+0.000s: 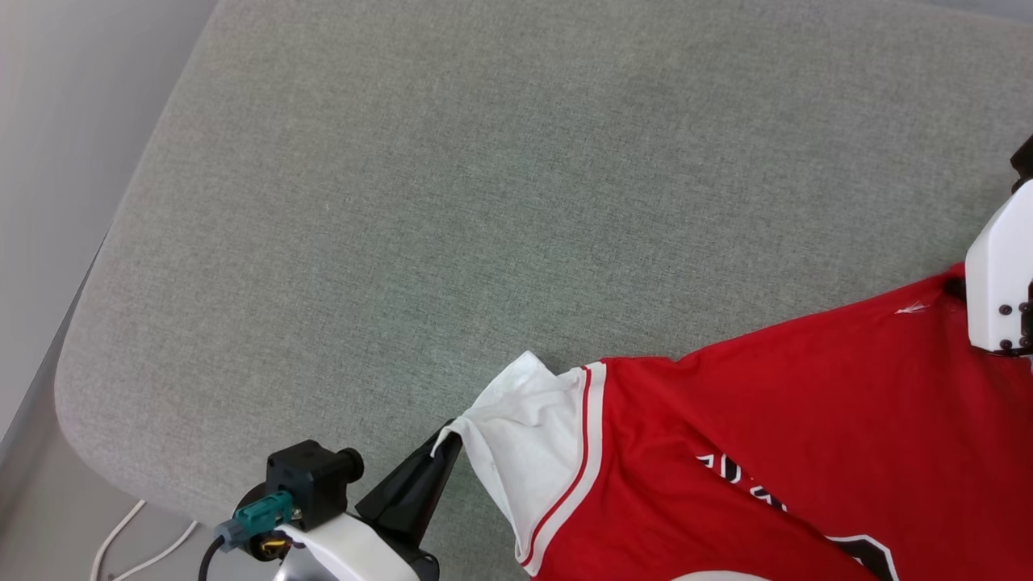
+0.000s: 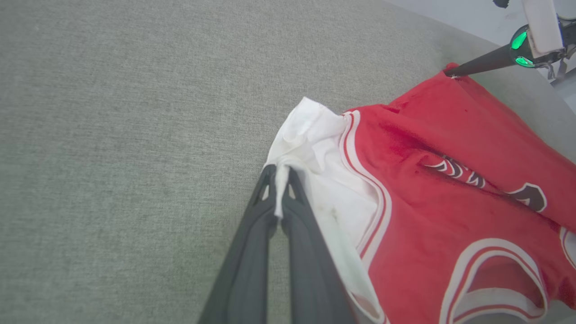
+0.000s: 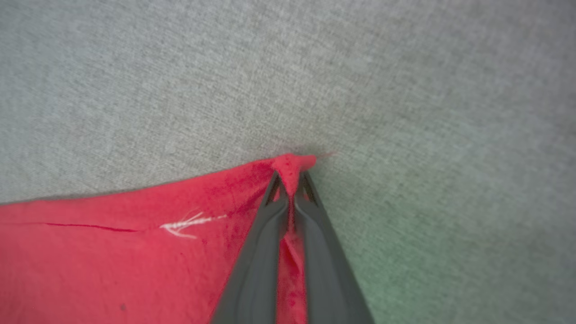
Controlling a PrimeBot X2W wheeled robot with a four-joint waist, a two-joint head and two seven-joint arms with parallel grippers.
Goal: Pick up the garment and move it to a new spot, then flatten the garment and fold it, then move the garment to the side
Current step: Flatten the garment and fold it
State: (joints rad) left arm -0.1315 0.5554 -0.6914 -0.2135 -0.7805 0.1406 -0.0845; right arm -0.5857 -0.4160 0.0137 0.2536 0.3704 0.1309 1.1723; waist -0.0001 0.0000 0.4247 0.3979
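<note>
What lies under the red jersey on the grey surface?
The grey woven surface shows beside the visible edges of the jersey, so it likely continues beneath. Anything else below is covered by the cloth. The left pincer grips its white sleeve, the right pincer a red corner.

The garment (image 1: pixel 807 403) was soft, matt knit cloth. The padded top (image 1: pixel 484 202) was coarse grey woven fabric. The left gripper (image 2: pixel 278 177) looked like smooth, dark, matt plastic.

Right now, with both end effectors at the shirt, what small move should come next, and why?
Probably raise both together and carry the shirt toward the bare grey surface. The left end effector is shut on the white sleeve edge, the right end effector on a red corner, so both grips look set; the shirt lies creased.
</note>
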